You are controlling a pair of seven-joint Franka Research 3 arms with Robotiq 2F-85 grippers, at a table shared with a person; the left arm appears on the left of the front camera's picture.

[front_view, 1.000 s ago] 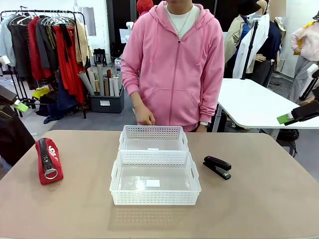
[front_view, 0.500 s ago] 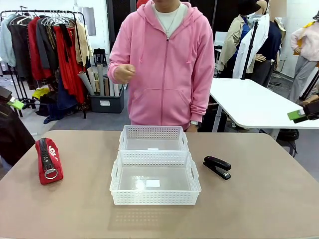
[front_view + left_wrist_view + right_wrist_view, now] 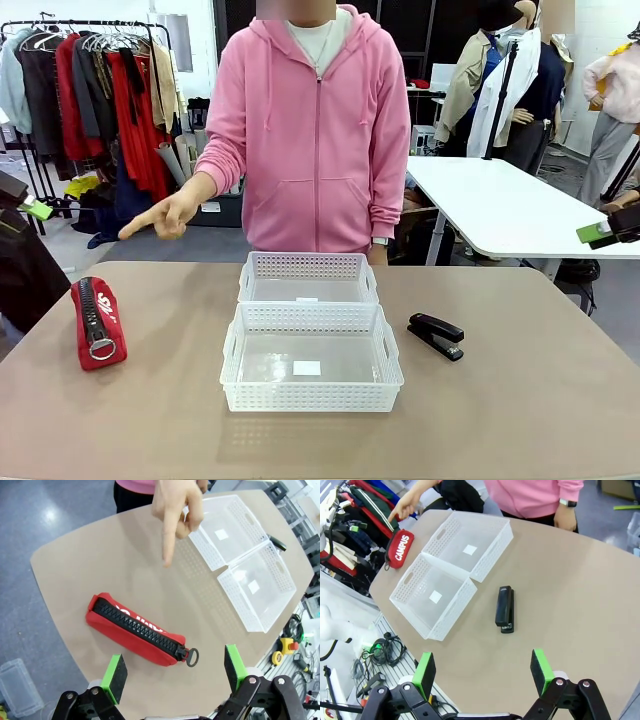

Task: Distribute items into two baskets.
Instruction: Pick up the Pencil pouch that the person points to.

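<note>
Since a second ago the person's hand (image 3: 165, 215) has left the smaller basket (image 3: 308, 266) and swung toward the tabletop's (image 3: 520, 420) left edge, forefinger aimed at the red CAMPUS pouch (image 3: 132, 630). The left pincer (image 3: 174, 667), spread wide and empty, hangs over that pouch, far nearer than the right pincer (image 3: 482, 672), also spread. The pouch lies by the left edge, its long axis running far-to-near and the zipper ring toward the robot's edge. That is nearly in line with the pads, so a wrist roll probably comes first. The black stapler (image 3: 505, 609) lies right of the larger basket (image 3: 310, 398).

clothes rack (image 3: 100, 60) far left, dark bin (image 3: 228, 212) beside it, white table (image 3: 490, 215) right, grey floor (image 3: 150, 245)
</note>
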